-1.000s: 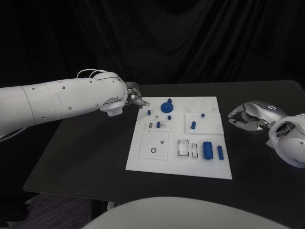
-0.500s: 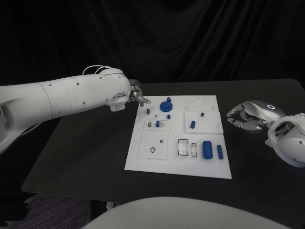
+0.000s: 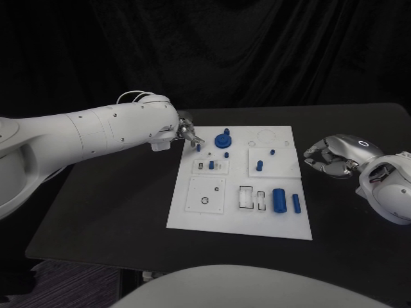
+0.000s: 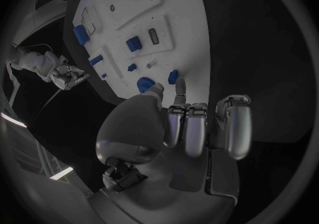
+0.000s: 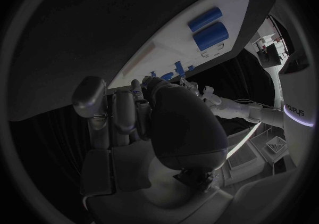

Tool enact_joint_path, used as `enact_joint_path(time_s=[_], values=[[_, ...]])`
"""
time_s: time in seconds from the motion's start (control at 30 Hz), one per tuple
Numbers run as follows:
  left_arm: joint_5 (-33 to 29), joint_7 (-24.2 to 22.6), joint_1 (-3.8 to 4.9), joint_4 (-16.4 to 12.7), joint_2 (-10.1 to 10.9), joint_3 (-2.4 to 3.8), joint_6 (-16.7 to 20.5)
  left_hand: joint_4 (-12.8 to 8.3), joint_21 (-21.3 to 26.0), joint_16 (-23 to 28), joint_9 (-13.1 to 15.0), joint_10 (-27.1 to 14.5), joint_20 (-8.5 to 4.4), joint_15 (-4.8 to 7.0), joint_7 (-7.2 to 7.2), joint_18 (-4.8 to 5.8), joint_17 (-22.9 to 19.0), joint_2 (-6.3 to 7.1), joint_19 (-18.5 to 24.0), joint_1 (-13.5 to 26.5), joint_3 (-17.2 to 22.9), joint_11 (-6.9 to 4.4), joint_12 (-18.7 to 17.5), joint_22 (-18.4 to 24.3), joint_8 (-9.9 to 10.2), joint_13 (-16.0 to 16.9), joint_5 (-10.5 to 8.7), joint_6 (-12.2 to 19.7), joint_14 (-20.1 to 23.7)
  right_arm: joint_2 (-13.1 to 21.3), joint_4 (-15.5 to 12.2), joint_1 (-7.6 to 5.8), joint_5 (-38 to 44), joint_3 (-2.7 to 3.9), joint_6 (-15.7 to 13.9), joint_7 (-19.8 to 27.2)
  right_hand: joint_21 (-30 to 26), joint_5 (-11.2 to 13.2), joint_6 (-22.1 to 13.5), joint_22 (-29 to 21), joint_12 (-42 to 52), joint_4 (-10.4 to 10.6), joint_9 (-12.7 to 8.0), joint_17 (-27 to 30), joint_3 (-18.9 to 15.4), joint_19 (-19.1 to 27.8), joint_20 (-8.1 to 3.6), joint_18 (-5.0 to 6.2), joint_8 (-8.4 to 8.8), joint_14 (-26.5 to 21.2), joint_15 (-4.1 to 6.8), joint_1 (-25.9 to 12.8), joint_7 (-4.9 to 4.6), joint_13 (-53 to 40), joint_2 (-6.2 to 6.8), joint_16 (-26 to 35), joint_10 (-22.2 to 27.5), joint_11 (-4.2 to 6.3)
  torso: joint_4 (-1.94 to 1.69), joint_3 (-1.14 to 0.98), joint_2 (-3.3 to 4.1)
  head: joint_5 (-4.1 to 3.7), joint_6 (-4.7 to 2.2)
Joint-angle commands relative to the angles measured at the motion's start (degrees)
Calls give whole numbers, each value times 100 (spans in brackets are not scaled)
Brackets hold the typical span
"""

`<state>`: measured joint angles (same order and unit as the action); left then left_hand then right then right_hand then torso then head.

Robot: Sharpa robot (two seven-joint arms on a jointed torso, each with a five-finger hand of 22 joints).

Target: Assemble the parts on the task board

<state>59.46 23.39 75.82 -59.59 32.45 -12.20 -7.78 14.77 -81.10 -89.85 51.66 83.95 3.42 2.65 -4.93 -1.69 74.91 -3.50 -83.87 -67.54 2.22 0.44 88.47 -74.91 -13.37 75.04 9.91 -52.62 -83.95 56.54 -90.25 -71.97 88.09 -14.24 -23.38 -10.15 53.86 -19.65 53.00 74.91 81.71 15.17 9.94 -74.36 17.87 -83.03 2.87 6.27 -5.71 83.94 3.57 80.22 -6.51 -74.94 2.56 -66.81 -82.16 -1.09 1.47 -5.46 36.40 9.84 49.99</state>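
I've got the task board [image 3: 205,212] lying flat in the middle of the black table [image 3: 113,205], with the blue parts spread over it: a round knobbed piece [image 3: 223,139] near the far edge, a small peg [image 3: 259,167] standing in the middle panel, and a big cylinder [image 3: 280,199] lying beside a slimmer one [image 3: 297,203] on the near right. My left hand [image 3: 183,131] hovers at the board's far left corner, its fingers close together and pointing down at a small blue part [image 4: 173,77] just beyond the tips; I see nothing in its hold, though I can't tell if a fingertip touches the board. My right hand [image 3: 332,156] sits off the board's right edge, fingers curled in on nothing.
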Motion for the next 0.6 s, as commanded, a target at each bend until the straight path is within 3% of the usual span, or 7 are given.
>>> enact_joint_path(time_s=[0.03,0.1,0.17,0.2,0.6], values=[[0,-139,-20,54,-25,5,-104,-43,3,-15,53,474,52,-48,8,-24,1509,1,-256,-88,-4,38,8,-1254,-23,1409,-8,58,-605,2,-15,9,-33,4,-38,24,25,5,57,694,29,37,8,-5,1,-31,4,-44,-18,259,-45,-23,3,-458,20,-24,-47,13,4,6,31,0,1],[0,-132,-27,75,-30,6,-103,-93,-21,-15,293,490,66,-53,16,-23,1509,-4,-259,-122,-24,37,27,-1259,-173,1421,61,100,-605,6,-15,9,-35,4,-19,13,25,5,57,694,29,37,8,-5,1,-31,4,-44,-18,259,-45,-23,3,-458,20,-24,-47,13,4,5,28,-2,1],[0,-126,-32,90,-34,6,-120,-118,-36,-15,755,499,56,-44,45,-25,1509,-31,-255,-114,-67,16,37,-1259,-447,1427,76,203,-605,8,-15,9,-37,4,-2,3,11,5,56,691,22,38,8,5,0,-29,4,-41,-18,257,-45,-24,3,-448,20,-9,-40,13,8,2,24,4,1],[0,-123,-35,96,-37,6,-135,-121,-38,-15,819,497,58,-40,50,-24,1509,-42,-254,-117,-67,10,36,-1259,-487,1426,82,211,-605,9,-15,9,-37,4,6,-3,11,5,56,691,22,38,8,5,0,-29,4,-41,-18,257,-45,-24,3,-448,20,-9,-40,13,9,1,19,6,1],[0,-158,-48,126,-77,6,-197,-90,-11,-15,984,472,58,-35,50,-30,1509,-58,-236,-78,-94,11,9,-1250,-557,1411,116,292,-605,-10,-10,9,-39,4,86,-49,-6,5,54,688,14,39,7,16,-1,-28,4,-39,-16,256,-45,-26,2,-437,21,6,-33,13,3,2,2,-5,1]])
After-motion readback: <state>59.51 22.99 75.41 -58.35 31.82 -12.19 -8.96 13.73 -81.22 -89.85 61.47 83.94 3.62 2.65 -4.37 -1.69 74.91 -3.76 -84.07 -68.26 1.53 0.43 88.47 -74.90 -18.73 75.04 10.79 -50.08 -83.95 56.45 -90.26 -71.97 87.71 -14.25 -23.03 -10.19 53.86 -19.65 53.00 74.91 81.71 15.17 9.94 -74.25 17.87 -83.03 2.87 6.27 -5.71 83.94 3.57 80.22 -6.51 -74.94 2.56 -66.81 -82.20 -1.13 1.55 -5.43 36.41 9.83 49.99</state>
